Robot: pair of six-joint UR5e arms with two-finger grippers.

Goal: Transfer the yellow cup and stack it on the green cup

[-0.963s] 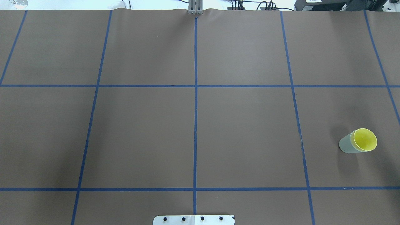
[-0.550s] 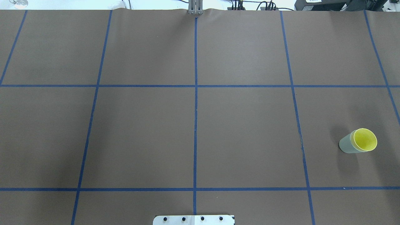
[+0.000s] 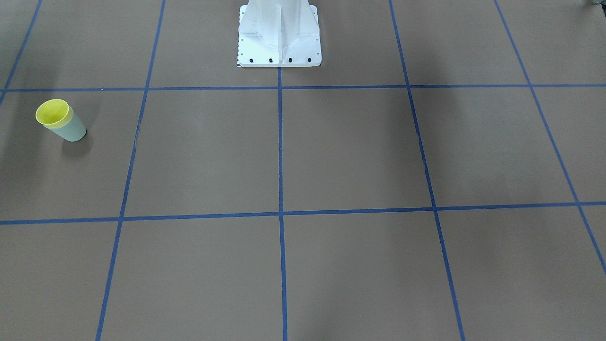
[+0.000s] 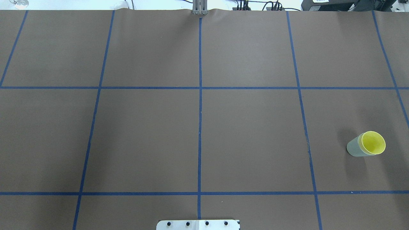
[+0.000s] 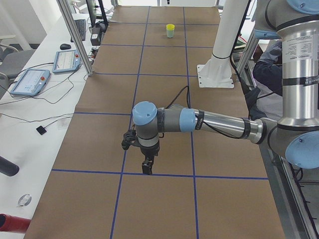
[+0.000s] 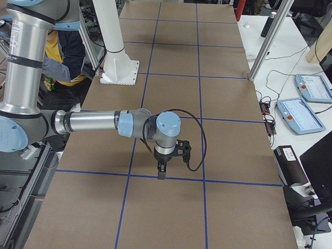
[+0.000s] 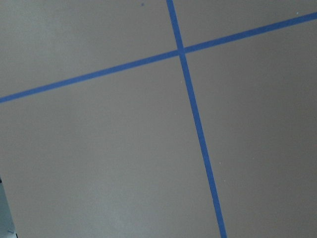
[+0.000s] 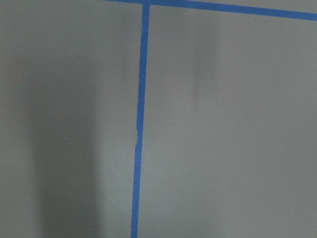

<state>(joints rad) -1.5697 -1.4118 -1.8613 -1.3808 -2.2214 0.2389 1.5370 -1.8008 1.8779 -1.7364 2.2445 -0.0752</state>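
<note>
Brown counter [image 4: 249,137] gridded in blue tape; yellow cup [image 4: 372,142] sits nested inside green cup [image 4: 353,149] at the robot's right.
Left tool [image 5: 147,167] and right tool [image 6: 162,171] hang over the counter; whether either is open or closed, I cannot tell.

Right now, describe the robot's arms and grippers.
The left arm and right arm are silver tubes with light-blue joint caps. The left gripper and right gripper are small and black; a black cable loops at each wrist.

Robotics lab: blue-taped grid table [image 4: 143,137], teach pendants [image 6: 309,87], aluminium frame posts [image 6: 267,39].
</note>
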